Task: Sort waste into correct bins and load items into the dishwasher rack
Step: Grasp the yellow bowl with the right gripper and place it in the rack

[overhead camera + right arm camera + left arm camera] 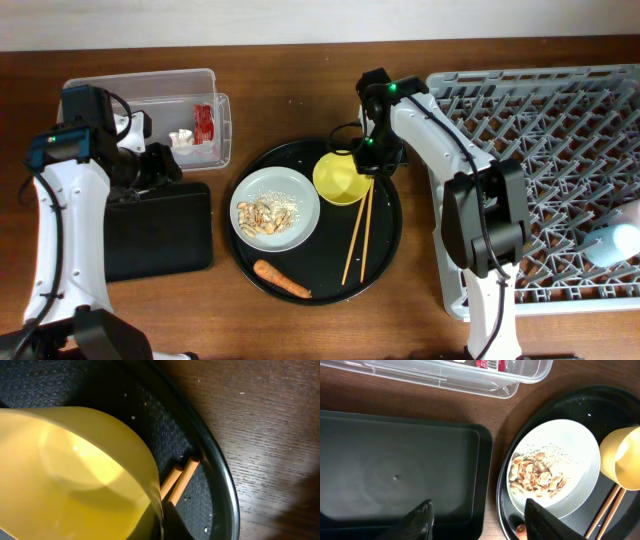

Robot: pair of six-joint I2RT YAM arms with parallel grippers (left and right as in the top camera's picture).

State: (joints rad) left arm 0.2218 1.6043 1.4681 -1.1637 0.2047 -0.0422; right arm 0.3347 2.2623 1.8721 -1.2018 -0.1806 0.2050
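the yellow bowl point(342, 178) sits tilted on the round black tray point(385, 240), and your right gripper point(368, 152) is clenched on its far rim, as far as the wrist view lets you judge. just past that gripper, under the bowl's edge, lie the ends of the wooden chopsticks point(182, 480), which run down the tray away from it. farther out from the gripper are the plate point(300, 195) of nut-shell scraps point(265, 215) and the carrot point(282, 280) at the tray's near edge. the dishwasher rack point(560, 130) stands on the counter point(290, 90) on the gripper's other side. your left gripper point(477, 510) is released, fingers part open, hovering over the edge of the flat black tray point(395, 475); beyond it the clear tub point(215, 110) holds the red wrapper point(204, 120) and the white paper point(182, 138).
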